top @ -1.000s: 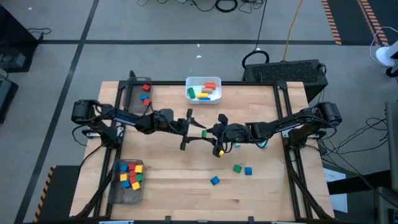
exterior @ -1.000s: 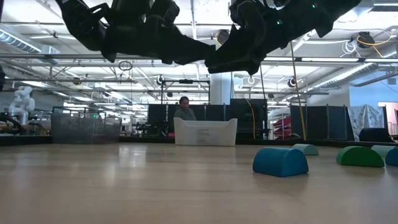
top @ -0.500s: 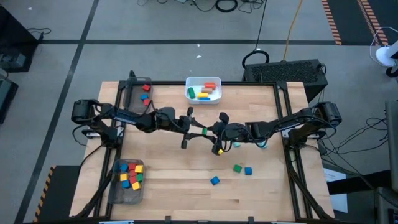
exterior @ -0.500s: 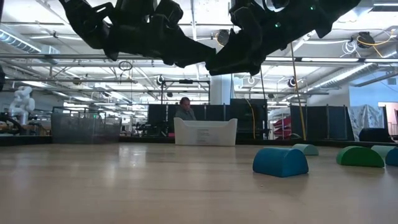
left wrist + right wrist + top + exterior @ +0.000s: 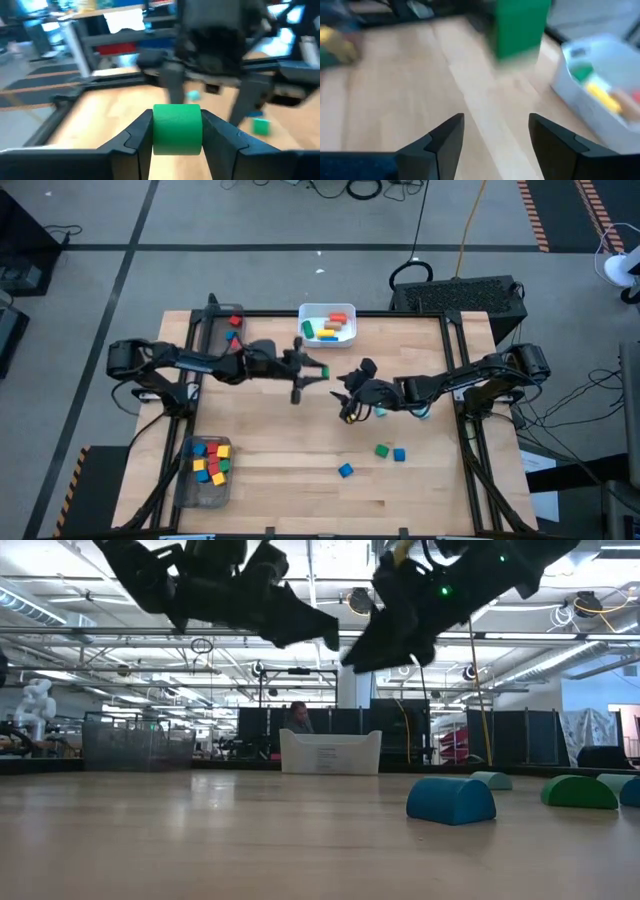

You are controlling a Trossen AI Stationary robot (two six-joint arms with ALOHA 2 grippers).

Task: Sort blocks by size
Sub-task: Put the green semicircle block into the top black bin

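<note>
Both arms have drawn apart since the earlier frames: the left end effector (image 5: 318, 370) now sits closer to the white bin (image 5: 327, 323), and the right end effector (image 5: 343, 380) has pulled back from it with nothing between its fingers. The left end effector pinches a green block (image 5: 176, 129) between its 2 fingers (image 5: 134, 136), held in the air above the counter (image 5: 270, 470), just in front of the white bin. The right end effector's fingers (image 5: 440, 135) stand spread, and it hangs over the counter a little farther from the bin than the left. Inside the white bin lie green, yellow and red blocks (image 5: 328, 328). Well away from the bin, near the counter's front on the right arm's side, rest a green block (image 5: 382, 450) and 2 blue blocks (image 5: 345, 470). A grey tray (image 5: 204, 472) at the far front corner from the bin holds mixed small cubes (image 5: 208, 460); a second tray (image 5: 213, 335) beside the bin holds red and blue pieces (image 5: 233, 328).
</note>
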